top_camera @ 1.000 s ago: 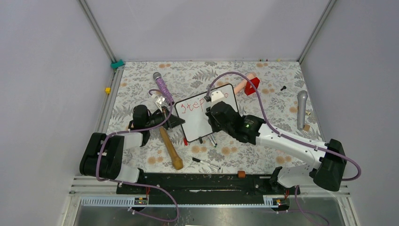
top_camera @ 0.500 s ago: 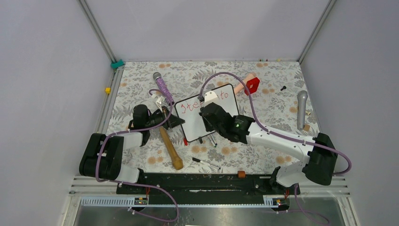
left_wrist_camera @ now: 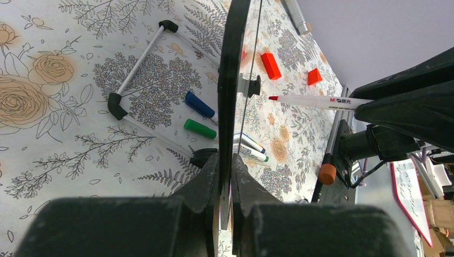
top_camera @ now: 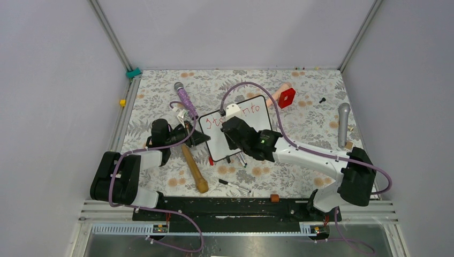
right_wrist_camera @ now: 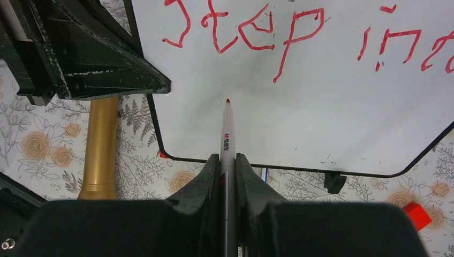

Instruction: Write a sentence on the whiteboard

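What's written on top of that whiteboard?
Red lettering reads "step into" on the whiteboard; the part below it in the right wrist view is blank. From above, the right gripper, holding a red-tipped marker, covers the middle letters and some board beneath.

Smooth glossy whiteboard on matt printed cloth.

On my floral tablecloth I see a purple microphone upper left, a grey microphone far right, a red block upper centre, and a gold microphone and a pen lower centre.
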You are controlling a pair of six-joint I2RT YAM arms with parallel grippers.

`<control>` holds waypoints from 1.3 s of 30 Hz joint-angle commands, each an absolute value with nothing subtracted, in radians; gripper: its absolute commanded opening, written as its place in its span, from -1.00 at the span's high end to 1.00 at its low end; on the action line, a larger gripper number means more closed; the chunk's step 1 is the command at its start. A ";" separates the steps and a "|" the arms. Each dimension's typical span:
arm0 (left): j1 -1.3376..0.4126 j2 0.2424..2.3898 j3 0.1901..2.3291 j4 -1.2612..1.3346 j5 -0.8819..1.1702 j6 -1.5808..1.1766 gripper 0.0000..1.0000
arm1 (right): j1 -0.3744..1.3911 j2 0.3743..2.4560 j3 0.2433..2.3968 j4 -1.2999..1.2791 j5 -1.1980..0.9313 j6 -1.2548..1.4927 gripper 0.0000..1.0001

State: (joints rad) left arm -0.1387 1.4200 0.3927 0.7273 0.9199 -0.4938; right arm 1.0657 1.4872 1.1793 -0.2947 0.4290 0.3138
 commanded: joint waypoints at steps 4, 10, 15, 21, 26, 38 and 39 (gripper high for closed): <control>-0.135 1.409 0.411 0.692 0.839 -0.459 1.00 | 1.081 1.516 1.237 -0.294 0.491 0.309 1.00; -0.135 1.410 0.411 0.693 0.839 -0.459 1.00 | 1.082 1.526 1.239 -0.300 0.508 0.306 1.00; -0.135 1.408 0.411 0.693 0.838 -0.458 1.00 | 1.081 1.542 1.251 -0.306 0.520 0.301 1.00; -0.135 1.408 0.411 0.693 0.840 -0.459 1.00 | 1.082 1.561 1.264 -0.307 0.526 0.291 1.00; -0.135 1.409 0.411 0.693 0.840 -0.459 1.00 | 1.083 1.574 1.273 -0.313 0.529 0.290 1.00; -0.135 1.409 0.411 0.693 0.841 -0.459 1.00 | 1.082 1.600 1.287 -0.313 0.519 0.288 1.00; -0.135 1.408 0.411 0.693 0.841 -0.459 1.00 | 1.082 1.602 1.289 -0.313 0.518 0.286 1.00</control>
State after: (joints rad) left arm -0.1383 1.4197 0.3927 0.7265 0.9184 -0.4938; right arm 1.0718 1.5890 1.2388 -0.3183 0.4824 0.2928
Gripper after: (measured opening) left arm 0.054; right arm 0.156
